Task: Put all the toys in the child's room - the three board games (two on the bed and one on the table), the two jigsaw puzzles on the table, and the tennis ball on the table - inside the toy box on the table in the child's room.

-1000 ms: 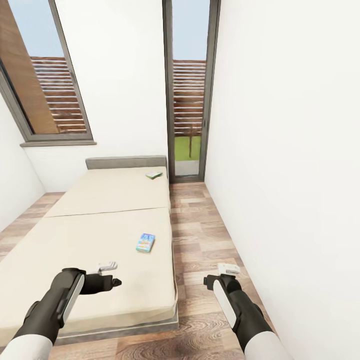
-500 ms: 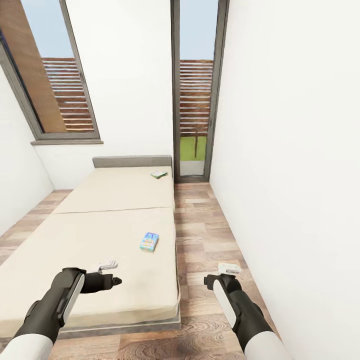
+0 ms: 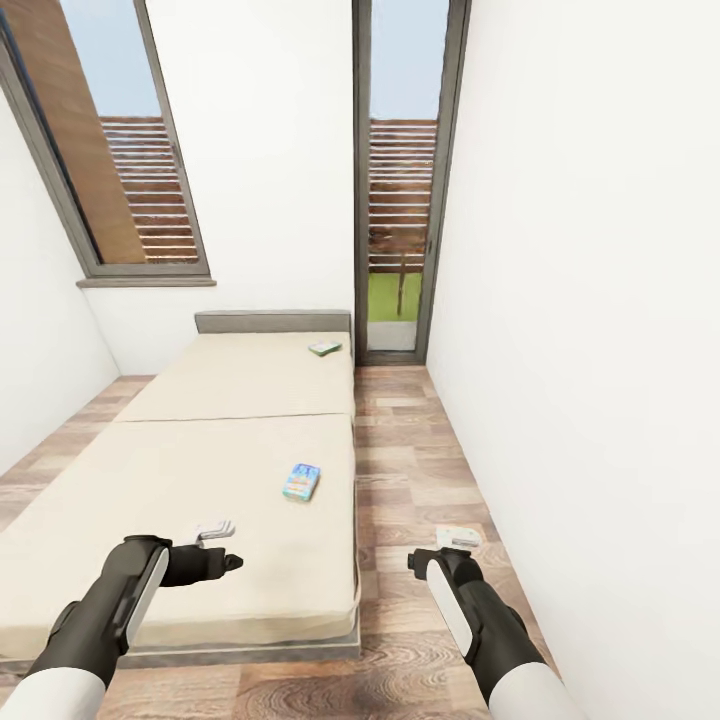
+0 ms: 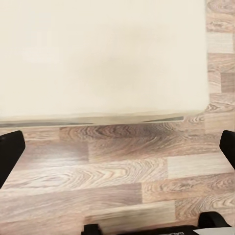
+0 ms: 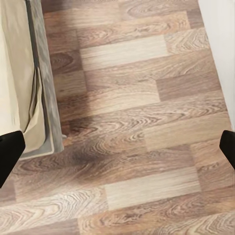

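Observation:
Two board games lie on the beige bed (image 3: 190, 470) in the head view: a blue and white one (image 3: 301, 482) near the mattress's right edge and a green one (image 3: 324, 348) by the grey headboard. My left gripper (image 3: 230, 562) hovers over the foot of the bed, well short of the blue box. My right gripper (image 3: 414, 563) hangs over the wood floor to the right of the bed. Both wrist views show dark fingertips (image 4: 10, 152) (image 5: 10, 152) far apart with nothing between them. The table, toy box, jigsaw puzzles and tennis ball are out of view.
A strip of wood-plank floor (image 3: 410, 450) runs between the bed and the white right wall (image 3: 600, 350). A tall grey-framed glass door (image 3: 400, 200) stands at its far end, and a window (image 3: 110, 170) sits at the left. The left wrist view looks at the mattress end (image 4: 98, 58).
The whole head view has shifted, so the bed and windows sit a little further right and higher: the camera moved. Both arms keep the same pose. The board games have not moved on the bed.

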Motion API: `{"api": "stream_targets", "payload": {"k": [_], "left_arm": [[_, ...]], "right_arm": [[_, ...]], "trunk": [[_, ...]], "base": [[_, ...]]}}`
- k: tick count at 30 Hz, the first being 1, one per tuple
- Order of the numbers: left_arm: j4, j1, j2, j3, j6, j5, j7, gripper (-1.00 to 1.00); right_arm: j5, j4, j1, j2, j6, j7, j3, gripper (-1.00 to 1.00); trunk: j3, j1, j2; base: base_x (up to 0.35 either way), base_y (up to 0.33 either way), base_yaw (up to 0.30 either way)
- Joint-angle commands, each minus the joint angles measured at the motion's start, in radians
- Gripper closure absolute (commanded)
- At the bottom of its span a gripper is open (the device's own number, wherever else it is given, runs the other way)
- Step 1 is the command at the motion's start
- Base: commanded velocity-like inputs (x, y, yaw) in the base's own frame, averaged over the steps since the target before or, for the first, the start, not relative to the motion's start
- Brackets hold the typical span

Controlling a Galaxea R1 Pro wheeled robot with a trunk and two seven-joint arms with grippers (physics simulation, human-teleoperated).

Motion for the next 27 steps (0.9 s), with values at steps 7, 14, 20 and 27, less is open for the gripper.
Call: {"api": "stream_targets", "payload": {"k": [7, 14, 20, 27], "left_arm": [[-0.001, -0.001, 0.001, 0.002, 0.005, -0.002, -0.004, -1.0], [-0.001, -0.001, 0.001, 0.002, 0.004, -0.001, -0.004, -1.0], [-0.001, -0.001, 0.001, 0.001, -0.032, -0.002, -0.005, -1.0], [0.002, -0.001, 0.002, 0.002, -0.058, -0.002, -0.006, -1.0]], "right_arm": [[-0.01, -0.001, -0.001, 0.0, 0.001, -0.009, 0.002, -1.0], [-0.01, -0.001, -0.001, 0.0, 0.0, -0.009, 0.002, -1.0], [-0.01, -0.001, -0.001, 0.0, 0.0, -0.009, 0.002, -1.0], [-0.01, -0.001, -0.001, 0.0, 0.0, -0.009, 0.002, -1.0]], "trunk": [[-0.001, 0.0, -0.001], [-0.001, 0.0, -0.001], [-0.001, 0.0, -0.001], [-0.001, 0.0, -0.001]], "base": [[0.067, -0.16, 0.001], [0.015, -0.039, 0.0], [0.088, -0.071, 0.0], [0.22, -0.071, 0.0]]}}
